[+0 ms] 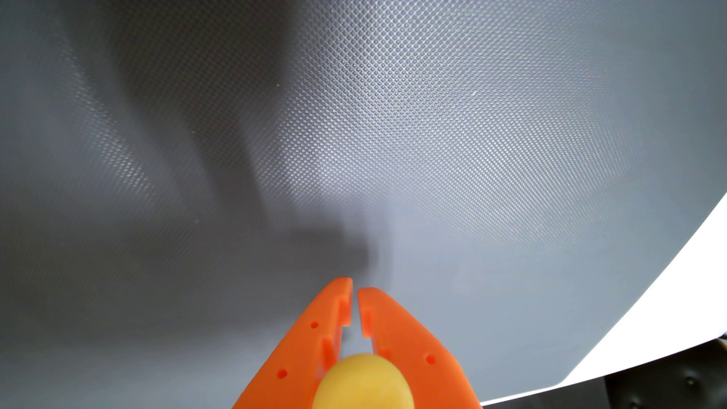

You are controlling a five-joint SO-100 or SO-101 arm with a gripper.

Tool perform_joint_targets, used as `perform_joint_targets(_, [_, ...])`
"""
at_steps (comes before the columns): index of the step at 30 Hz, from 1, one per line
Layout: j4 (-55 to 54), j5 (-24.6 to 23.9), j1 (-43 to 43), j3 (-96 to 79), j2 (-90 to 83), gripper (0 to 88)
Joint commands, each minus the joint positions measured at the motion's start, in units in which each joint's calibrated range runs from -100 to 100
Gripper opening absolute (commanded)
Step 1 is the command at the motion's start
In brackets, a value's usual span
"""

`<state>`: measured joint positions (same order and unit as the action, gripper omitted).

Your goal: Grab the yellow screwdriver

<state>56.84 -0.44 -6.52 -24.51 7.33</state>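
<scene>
In the wrist view my orange gripper (355,285) rises from the bottom edge, its two fingertips nearly touching. Between the jaws, close to the lens, sits the rounded yellow end of the yellow screwdriver (364,383), with the jaws closed around it. The rest of the screwdriver is hidden behind that end and the fingers. The gripper hangs above the grey textured mat (393,137), on which its dark shadow falls.
The mat's curved edge runs along the lower right, with a bright white surface (668,314) beyond it. A dark object (668,389) sits in the bottom right corner.
</scene>
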Motion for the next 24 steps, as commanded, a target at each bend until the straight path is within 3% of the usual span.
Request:
perform_joint_targets(1, [2.13,0.0,-0.05,2.14,-4.4,0.8])
perform_joint_targets(24, [10.96,0.1,0.45,2.77,-23.26,0.8])
